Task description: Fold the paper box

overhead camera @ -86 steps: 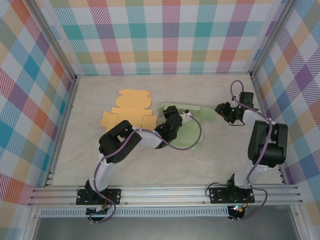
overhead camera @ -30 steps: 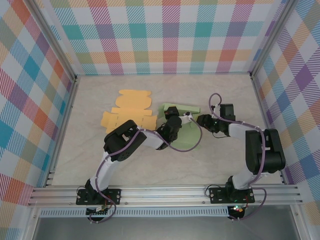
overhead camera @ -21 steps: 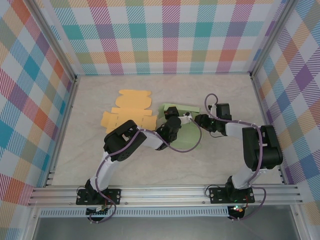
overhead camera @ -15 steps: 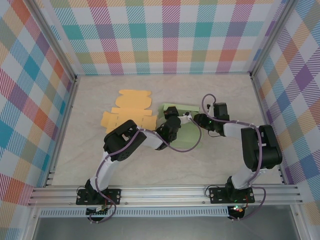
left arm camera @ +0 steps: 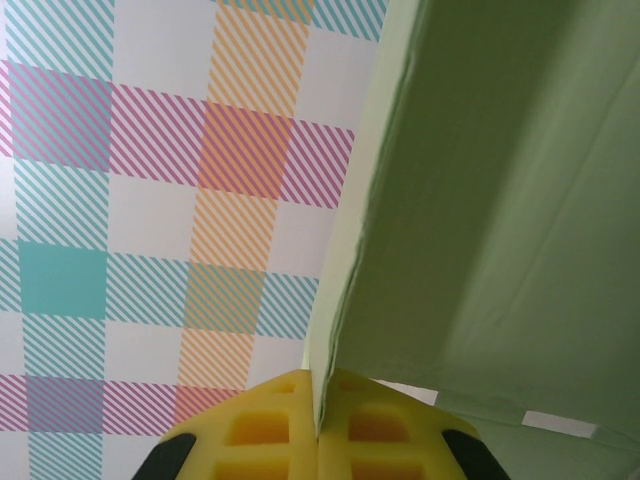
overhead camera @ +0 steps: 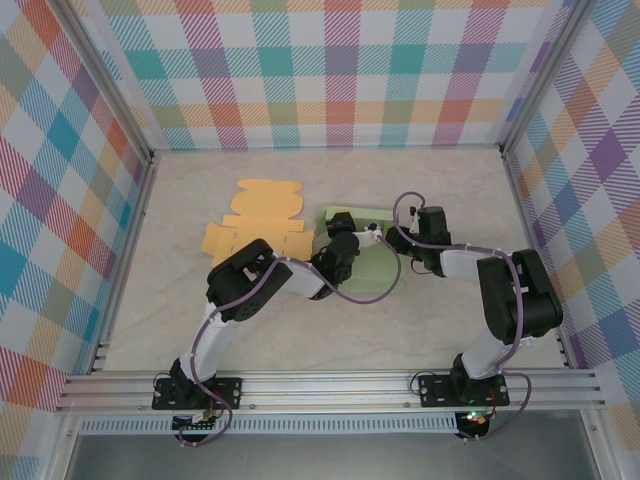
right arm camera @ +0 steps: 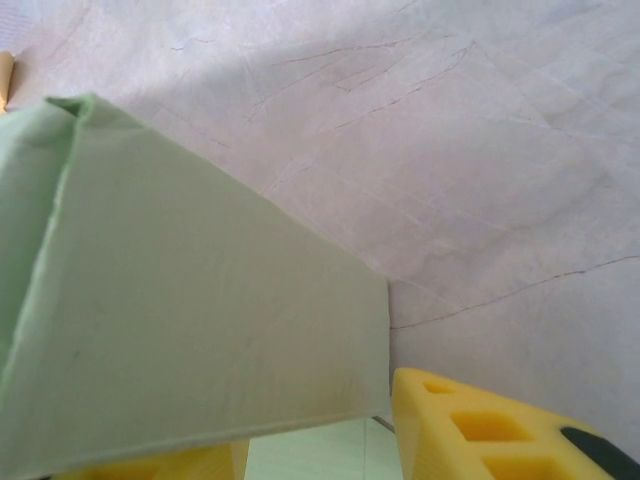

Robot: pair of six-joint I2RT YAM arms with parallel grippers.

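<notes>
My left end effector [left arm camera: 320, 415] is closed on a raised edge of the green box [left arm camera: 500, 200], with the sheet pinched between its pads [left arm camera: 260, 435]. My right end effector [right arm camera: 320, 445] is open; its fingers [right arm camera: 480, 430] straddle the lower corner of an upright green panel. The box sits partly folded near the middle of the surface [overhead camera: 180, 310], between both end effectors. A flat yellow blank [overhead camera: 255, 220] lies just beside it, on the left.
</notes>
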